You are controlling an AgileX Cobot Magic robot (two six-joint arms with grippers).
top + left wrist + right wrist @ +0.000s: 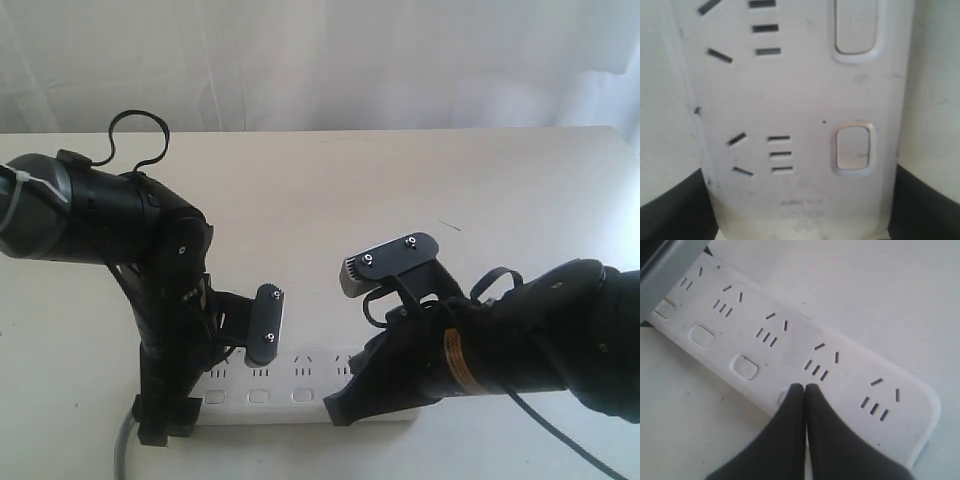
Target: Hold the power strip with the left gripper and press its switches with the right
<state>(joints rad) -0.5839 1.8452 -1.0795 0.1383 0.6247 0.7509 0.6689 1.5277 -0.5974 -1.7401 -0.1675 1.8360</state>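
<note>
The power strip [300,396] lay along the near edge of the table [420,180], long axis left to right. We saw the left gripper [800,220] clamped across its cord end. The right gripper [804,390], fingers together, pointed at the fourth of the switches [745,367], rightward along that axis.

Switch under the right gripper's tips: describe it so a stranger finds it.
A long white plastic power strip lies on the pale table, small white rounded-square switches along one edge. Yours sits beside the second socket group from the free end, half-hidden under the shut black right gripper.
</note>
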